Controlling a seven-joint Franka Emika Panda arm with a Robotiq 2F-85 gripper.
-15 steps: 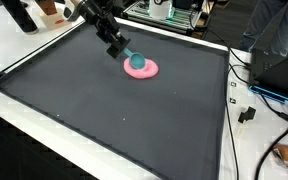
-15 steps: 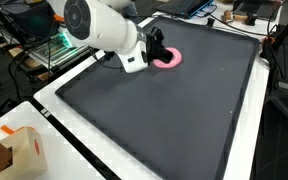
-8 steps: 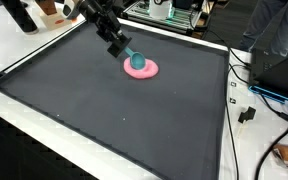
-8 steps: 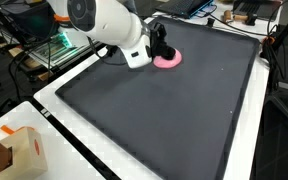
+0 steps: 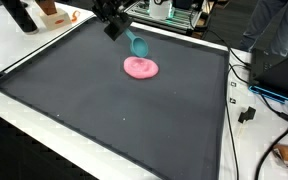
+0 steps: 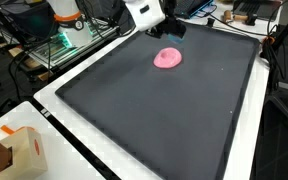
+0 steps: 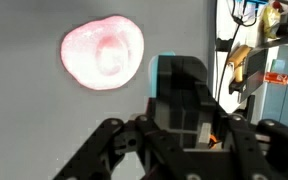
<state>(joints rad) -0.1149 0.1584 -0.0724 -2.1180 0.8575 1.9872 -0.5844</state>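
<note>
Teal spoon (image 5: 139, 44), one only, clamped between the fingers of the gripper (image 5: 130, 36). The jaws are closed tight on its sides, and the wrist view shows the same grip. Spoon hangs in the air, apart from the pink dough (image 5: 141, 67) and not touching it, just past the dough's far edge. One pink lump of dough, lying flat. One black mat (image 5: 104, 115) under the dough.
</note>
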